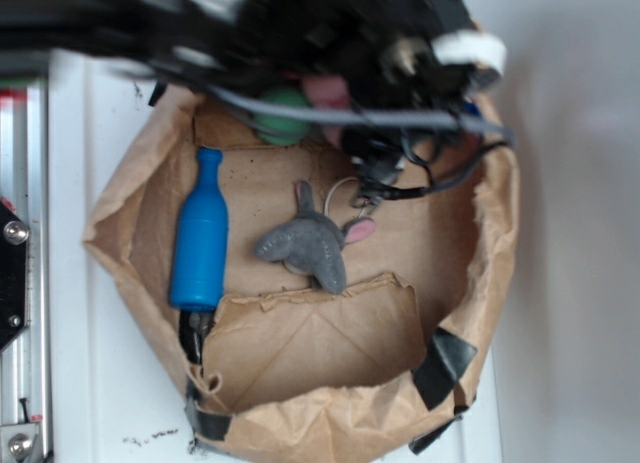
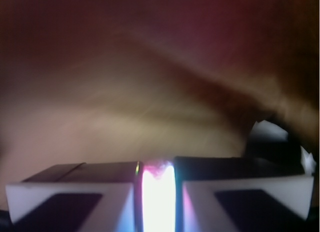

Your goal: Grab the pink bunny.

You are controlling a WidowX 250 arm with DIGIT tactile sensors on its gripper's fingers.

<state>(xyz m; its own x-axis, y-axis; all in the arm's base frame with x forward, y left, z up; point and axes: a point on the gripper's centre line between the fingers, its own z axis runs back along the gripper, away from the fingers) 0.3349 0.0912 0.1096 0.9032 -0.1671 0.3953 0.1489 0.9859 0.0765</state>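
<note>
The pink bunny (image 1: 326, 91) shows only as a pink patch at the far rim of the paper bag, mostly hidden under the blurred black arm. In the wrist view my gripper (image 2: 159, 192) has its jaws close together, with a narrow, glowing white strip of light between them, and no bunny is seen held in it. In the exterior view the gripper (image 1: 338, 118) hangs over the bag's far side, right of the green ball (image 1: 283, 118).
An open brown paper bag (image 1: 470, 313) lies on the white table. Inside it are a blue bottle (image 1: 201, 238) at the left and a grey plush animal with a pink inner ear (image 1: 312, 245) in the middle. Loose cables (image 1: 430, 173) hang over the bag's right.
</note>
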